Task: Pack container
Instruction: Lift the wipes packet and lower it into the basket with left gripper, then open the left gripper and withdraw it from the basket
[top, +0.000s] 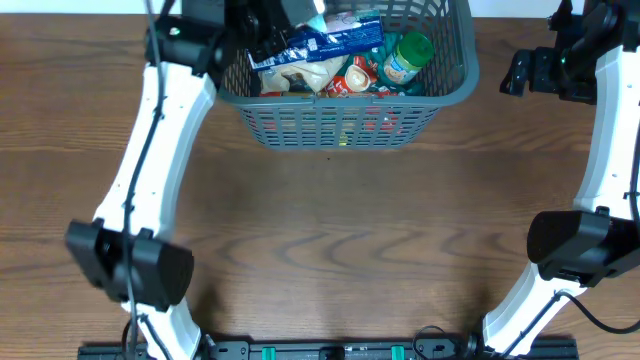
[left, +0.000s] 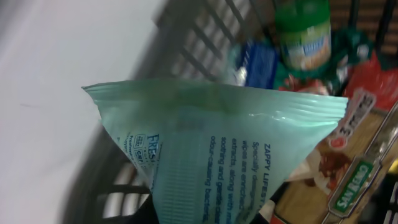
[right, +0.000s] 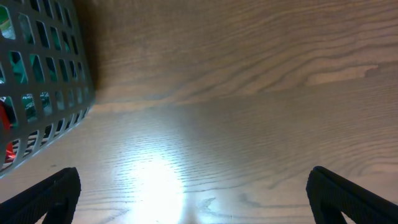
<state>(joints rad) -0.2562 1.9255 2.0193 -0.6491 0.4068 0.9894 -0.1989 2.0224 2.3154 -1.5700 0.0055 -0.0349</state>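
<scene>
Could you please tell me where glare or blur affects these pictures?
Right wrist view: strong glare whitens the brown wooden table. Left wrist view: the pale green plastic packet reads clearly, while the dark grey slotted plastic basket behind it is blurred. Overhead view: even light, sharp except for the left arm, blurred by motion.

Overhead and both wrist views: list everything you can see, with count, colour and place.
Table: one, brown wood, under everything.
Basket: one, dark grey, far centre of the table.
Jar: one, green lid, in the basket's right part.
Blue pack: one, blue and white, in the basket, on top.
Pale pack: one, cream, in the basket under the blue pack.
Red pack: one, red, in the basket by the jar.
Mint pack: one, pale green, held above the basket.
Arms: two, white and black, left and right.
Left claw: over the basket, gripping the mint pack.
Right claw: open, empty, over bare table right of the basket.
</scene>
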